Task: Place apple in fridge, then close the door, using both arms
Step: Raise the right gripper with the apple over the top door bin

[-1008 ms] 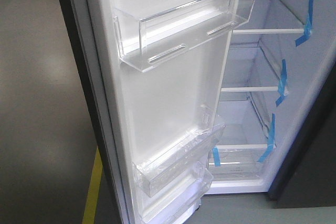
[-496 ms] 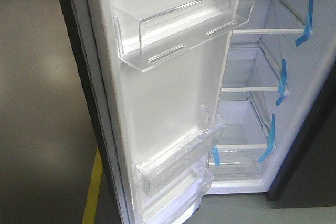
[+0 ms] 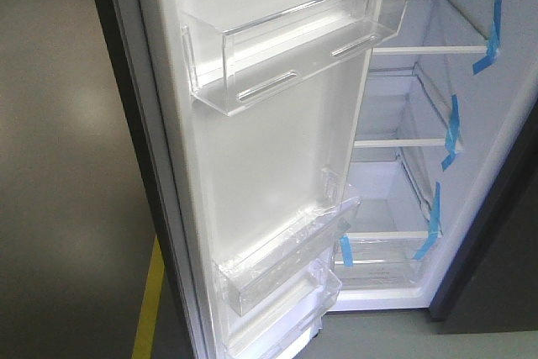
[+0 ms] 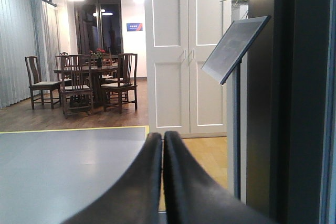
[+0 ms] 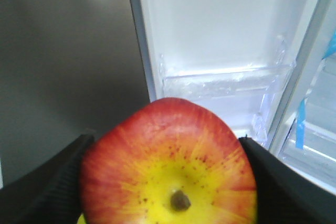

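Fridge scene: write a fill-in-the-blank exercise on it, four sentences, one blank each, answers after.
The right gripper is shut on the ____.
The left gripper is ____, its fingers pressed together, holding nothing.
The door of the fridge stands ____.
The tape strips inside the fridge are ____.
Missing words: apple; shut; open; blue.
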